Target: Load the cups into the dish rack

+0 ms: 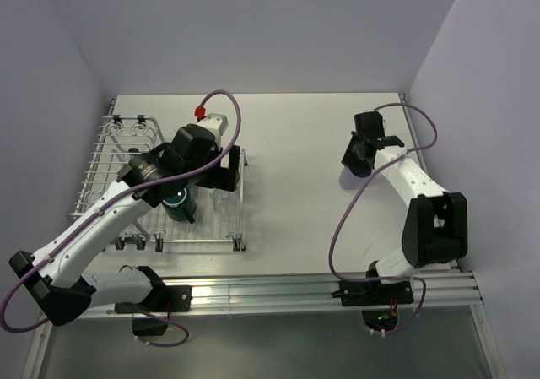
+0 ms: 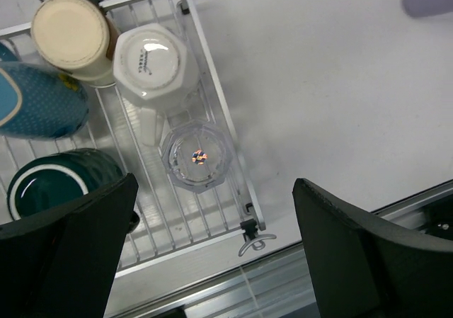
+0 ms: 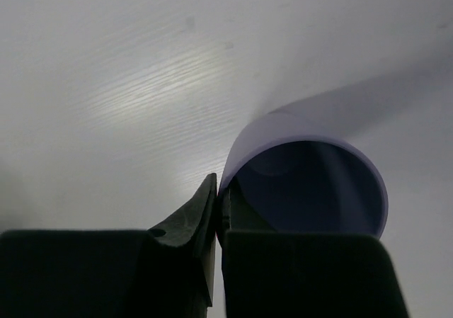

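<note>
The silver wire dish rack (image 1: 114,155) stands at the left and also shows in the left wrist view (image 2: 226,112). Standing in it, mouths down, are the brown cup (image 2: 71,35), the white mug (image 2: 152,66) and the clear glass tumbler (image 2: 197,155). The light blue mug (image 2: 39,98) and the dark teal mug (image 2: 56,183) are in it too. My left gripper (image 2: 216,261) is open and empty above the rack's right side. My right gripper (image 3: 221,212) is shut on the rim of the lavender cup (image 3: 304,183), one finger inside and one outside, at the table's far right (image 1: 361,164).
The white table (image 1: 295,185) lies between the rack and the right arm. A metal rail (image 1: 295,293) runs along the near edge. Purple walls close in the back and both sides. A small wire hook (image 2: 256,243) lies just off the rack's near right corner.
</note>
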`<state>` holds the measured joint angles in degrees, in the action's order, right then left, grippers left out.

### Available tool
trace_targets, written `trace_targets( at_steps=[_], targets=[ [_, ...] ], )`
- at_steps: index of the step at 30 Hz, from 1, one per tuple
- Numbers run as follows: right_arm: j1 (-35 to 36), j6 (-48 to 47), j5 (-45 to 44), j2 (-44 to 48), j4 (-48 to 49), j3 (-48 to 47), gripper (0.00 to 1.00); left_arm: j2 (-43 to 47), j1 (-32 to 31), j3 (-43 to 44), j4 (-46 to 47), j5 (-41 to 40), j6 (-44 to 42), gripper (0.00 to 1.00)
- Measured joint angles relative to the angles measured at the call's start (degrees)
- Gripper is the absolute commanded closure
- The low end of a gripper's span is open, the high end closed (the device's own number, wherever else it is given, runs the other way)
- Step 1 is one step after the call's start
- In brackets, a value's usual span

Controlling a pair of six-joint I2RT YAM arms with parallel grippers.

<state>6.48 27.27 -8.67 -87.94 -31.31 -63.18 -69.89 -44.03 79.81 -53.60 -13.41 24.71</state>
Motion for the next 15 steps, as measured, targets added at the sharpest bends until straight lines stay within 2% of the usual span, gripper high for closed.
trace_targets(
  at_steps=[4,7,11,15],
  targets=[
    [1.29,2.64,14.49,6.54,2.51,1.36,1.00,3.08,1.92,-2.82,3.93,4.74,0.04,0.01],
    [5.68,6.34,24.87,12.85,6.99,1.22,1.00,6.36,4.04,-4.70,8.74,10.56,0.24,0.01],
    [11.47,12.28,36.89,18.36,15.76,1.22,1.00,11.15,5.95,-6.71,16.74,19.17,1.07,0.01],
    [12.85,21.20,46.88,22.21,29.81,4.50,1.00,12.98,7.32,-6.82,22.73,25.33,1.75,0.01]
  ],
)
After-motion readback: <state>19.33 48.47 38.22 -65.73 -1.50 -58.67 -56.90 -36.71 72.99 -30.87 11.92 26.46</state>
